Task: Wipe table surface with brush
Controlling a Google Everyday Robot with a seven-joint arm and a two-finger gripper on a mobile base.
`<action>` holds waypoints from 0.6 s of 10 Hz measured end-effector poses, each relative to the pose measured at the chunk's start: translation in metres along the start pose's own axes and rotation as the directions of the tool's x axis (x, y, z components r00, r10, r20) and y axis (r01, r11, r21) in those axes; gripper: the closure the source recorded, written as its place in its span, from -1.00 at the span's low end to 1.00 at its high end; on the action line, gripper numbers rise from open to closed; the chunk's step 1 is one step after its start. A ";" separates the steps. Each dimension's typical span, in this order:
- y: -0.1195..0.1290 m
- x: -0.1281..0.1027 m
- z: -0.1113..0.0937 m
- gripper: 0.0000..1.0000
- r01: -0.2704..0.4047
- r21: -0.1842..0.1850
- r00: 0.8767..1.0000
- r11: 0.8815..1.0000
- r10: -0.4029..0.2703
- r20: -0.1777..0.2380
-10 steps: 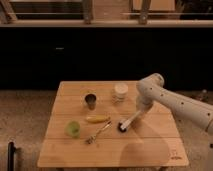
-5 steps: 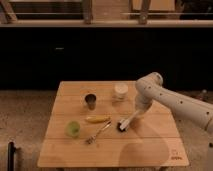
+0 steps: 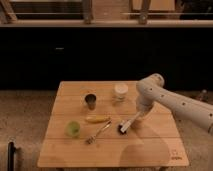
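My gripper (image 3: 140,114) clasps the brush (image 3: 128,123) by its pale handle, angled so the dark head meets the table (image 3: 150,150) right of the fork (image 3: 98,132) and banana (image 3: 97,119), ready for wiping strokes

Light wooden table surface (image 3: 150,150) of long planks, small dark logo (image 3: 175,155) near the front right corner. On it: dark cup (image 3: 90,101) toward the back, pale lidded container (image 3: 120,92) to its right, banana (image 3: 97,119) mid-table, green cup (image 3: 73,128) front left, slim metallic utensil (image 3: 98,132) lying aslant beside the banana. Brush (image 3: 128,124) with dark head down on the planks, pale handle up in the gripper (image 3: 139,115) right of centre.
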State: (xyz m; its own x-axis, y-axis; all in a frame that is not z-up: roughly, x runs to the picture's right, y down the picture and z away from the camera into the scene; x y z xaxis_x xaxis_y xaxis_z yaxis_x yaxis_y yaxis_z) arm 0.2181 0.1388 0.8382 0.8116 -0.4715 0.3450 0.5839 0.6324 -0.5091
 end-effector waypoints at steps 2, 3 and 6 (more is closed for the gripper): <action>0.003 0.000 0.000 0.92 0.007 -0.005 0.999 1.000 -0.007 -0.032; 0.003 0.001 0.000 0.92 0.008 -0.005 0.999 1.000 -0.008 -0.051; 0.000 -0.001 0.000 0.92 0.023 -0.007 0.997 1.000 -0.023 -0.072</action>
State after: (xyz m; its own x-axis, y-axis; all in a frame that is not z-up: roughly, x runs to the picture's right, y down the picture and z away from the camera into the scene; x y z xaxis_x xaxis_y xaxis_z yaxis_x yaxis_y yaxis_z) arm 0.2173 0.1396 0.8379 0.7942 -0.5289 0.2992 0.6019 0.6172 -0.5067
